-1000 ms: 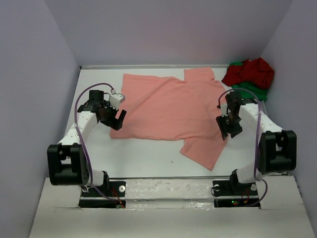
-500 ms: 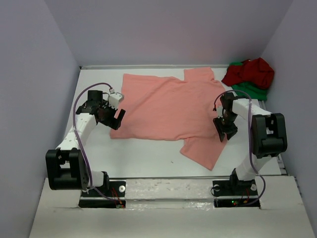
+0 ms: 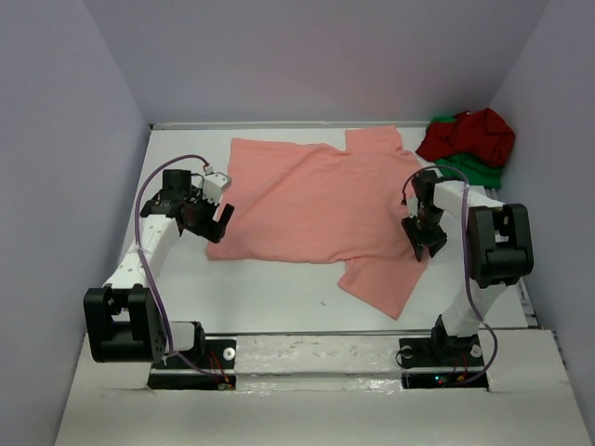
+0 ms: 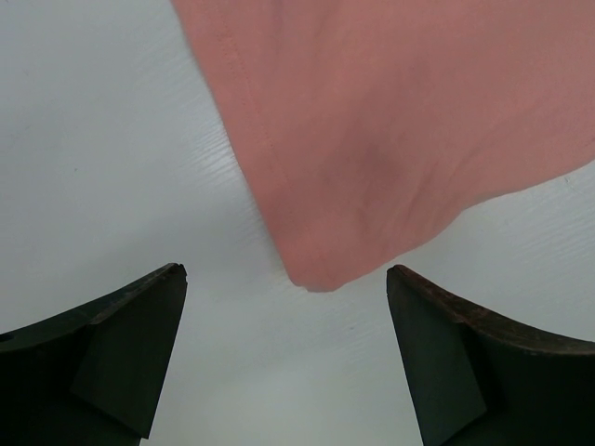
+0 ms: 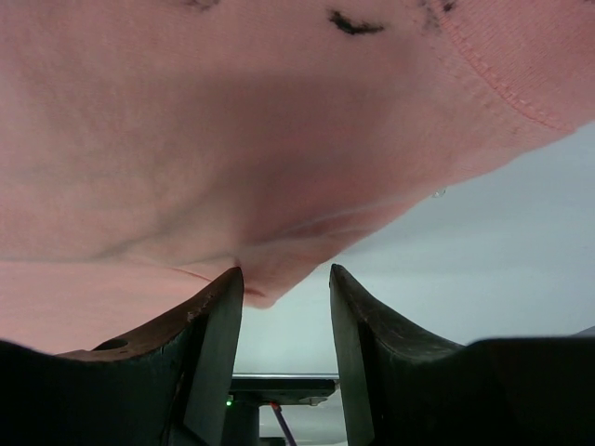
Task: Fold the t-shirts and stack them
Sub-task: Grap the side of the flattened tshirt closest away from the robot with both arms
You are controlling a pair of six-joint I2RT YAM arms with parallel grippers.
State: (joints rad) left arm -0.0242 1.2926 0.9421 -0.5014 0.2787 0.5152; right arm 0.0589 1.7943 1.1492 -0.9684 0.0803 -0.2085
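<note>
Your left arm (image 3: 147,242) was stretched forward, with the left gripper (image 3: 220,223) aimed down and its jaws spread about as wide as they go. Your right arm (image 3: 497,246) was folded up tight with the elbow high. The right gripper (image 3: 429,243) sat low and tipped down, jaws only partway apart, just a narrow gap between the fingers (image 5: 209,325).

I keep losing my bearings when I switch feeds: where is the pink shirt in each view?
Top external: the pink shirt lies spread flat in the middle.
Left wrist: the shirt fills the upper right, with a corner pointing down between the open left fingers.
Right wrist: the shirt covers the upper frame, and its edge dips to the right fingers.
Shared landmark: the white table, bare beside the shirt in all three.
</note>
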